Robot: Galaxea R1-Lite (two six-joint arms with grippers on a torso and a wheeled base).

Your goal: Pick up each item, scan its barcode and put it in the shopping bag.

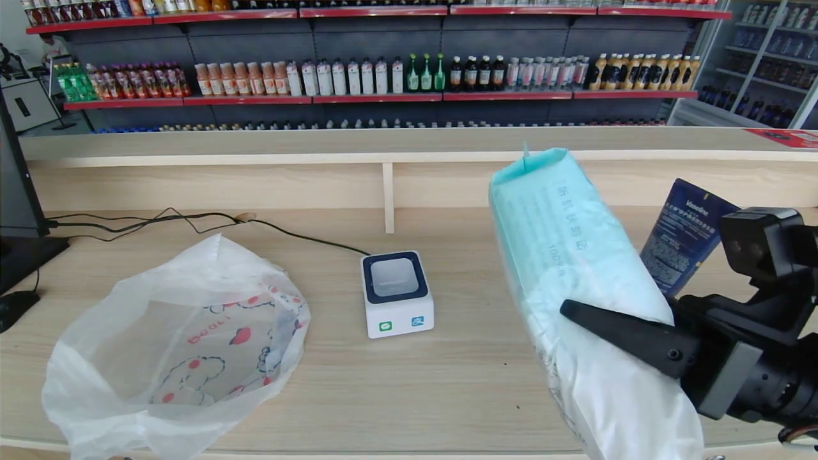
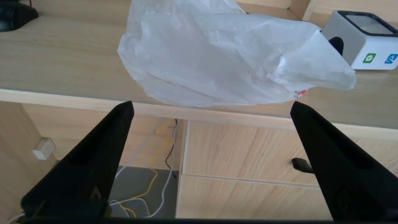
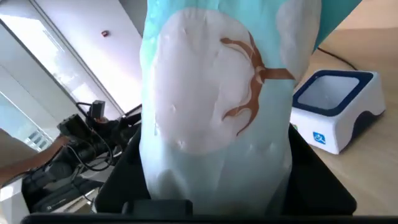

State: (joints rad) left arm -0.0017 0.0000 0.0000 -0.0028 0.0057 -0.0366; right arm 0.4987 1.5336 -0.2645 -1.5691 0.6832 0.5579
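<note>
My right gripper is shut on a soft teal and white pack, held tilted above the right side of the wooden counter. One black finger crosses the front of the pack. In the right wrist view the pack sits between the fingers, with the white scanner beyond it. The scanner stands mid-counter, its window facing up. A white plastic shopping bag lies open at the left. My left gripper is open, below the counter's front edge, facing the bag.
A dark blue tube leans at the far right, its lower end hidden behind my right arm. A monitor, a mouse and cables occupy the left edge. A raised ledge borders the back. Cabinet doors sit under the counter.
</note>
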